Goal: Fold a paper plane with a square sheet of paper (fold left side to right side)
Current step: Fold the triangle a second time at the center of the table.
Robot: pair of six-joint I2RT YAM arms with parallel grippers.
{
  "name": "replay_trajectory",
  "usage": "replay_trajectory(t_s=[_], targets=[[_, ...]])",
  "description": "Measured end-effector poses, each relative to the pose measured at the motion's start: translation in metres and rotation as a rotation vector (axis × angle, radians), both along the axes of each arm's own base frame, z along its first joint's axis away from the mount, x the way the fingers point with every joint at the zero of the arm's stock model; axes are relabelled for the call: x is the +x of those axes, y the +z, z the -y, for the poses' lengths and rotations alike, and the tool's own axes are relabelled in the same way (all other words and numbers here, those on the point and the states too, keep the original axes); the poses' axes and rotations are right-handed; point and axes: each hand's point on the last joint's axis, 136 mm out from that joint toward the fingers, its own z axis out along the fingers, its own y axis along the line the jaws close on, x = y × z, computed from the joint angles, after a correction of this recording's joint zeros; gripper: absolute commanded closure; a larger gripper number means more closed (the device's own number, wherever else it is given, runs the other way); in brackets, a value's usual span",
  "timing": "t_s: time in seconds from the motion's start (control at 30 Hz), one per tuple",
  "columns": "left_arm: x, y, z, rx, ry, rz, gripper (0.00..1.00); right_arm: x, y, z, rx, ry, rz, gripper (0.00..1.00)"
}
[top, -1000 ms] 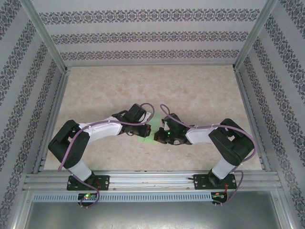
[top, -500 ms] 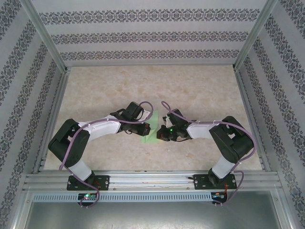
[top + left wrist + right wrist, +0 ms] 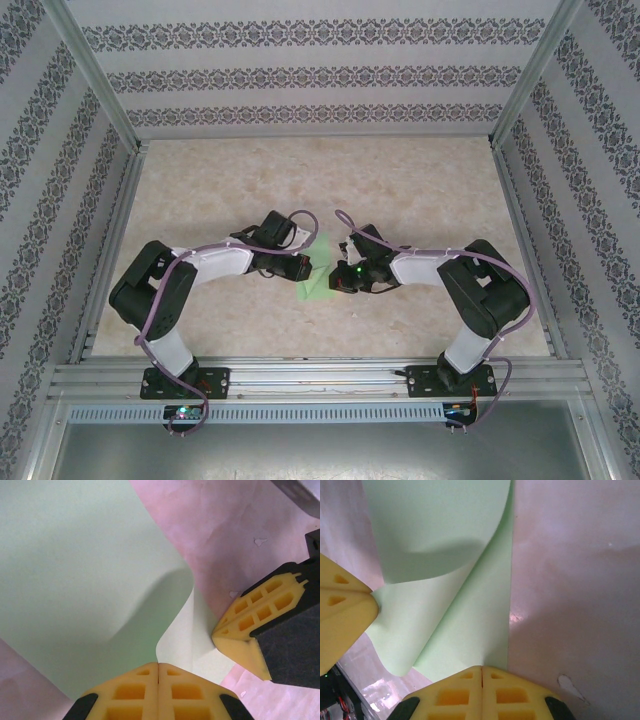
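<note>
- Robot test cell, lab-style.
- Aluminium frame rails (image 3: 320,375) around a marbled tabletop (image 3: 420,190).
- Patterned wallpaper panels (image 3: 300,75) as walls.
- Left arm (image 3: 215,262), right arm (image 3: 425,268) bolted at near edge.

- The top external camera looked down from above and behind the arm bases over the whole counter (image 3: 420,180).
- The left wrist camera looked close past the left fingers (image 3: 125,697); the right wrist camera looked close past the right fingers (image 3: 455,697).
- Both shared the green sheet of paper (image 3: 75,570) and each other's fingers.
</note>
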Motion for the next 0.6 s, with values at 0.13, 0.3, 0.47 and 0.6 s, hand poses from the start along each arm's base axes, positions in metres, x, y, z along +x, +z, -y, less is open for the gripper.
replay_trajectory(t_s=[0.13, 0.3, 0.47, 0.6], targets=[[0.006, -0.003, -0.002, -0.005, 0.006, 0.003, 1.0, 0.0, 0.0, 0.0, 0.0, 0.001, 0.0, 1.0], [0.01, -0.005, -0.005, 0.001, 0.003, 0.009, 1.0, 0.0, 0.0, 0.0, 0.0, 0.001, 0.0, 1.0], [0.014, -0.007, -0.008, 0.007, -0.002, 0.02, 1.0, 0.0, 0.0, 0.0, 0.0, 0.001, 0.0, 1.0], [0.017, -0.01, -0.01, 0.013, -0.005, 0.021, 1.0, 0.0, 0.0, 0.0, 0.0, 0.002, 0.001, 1.0]])
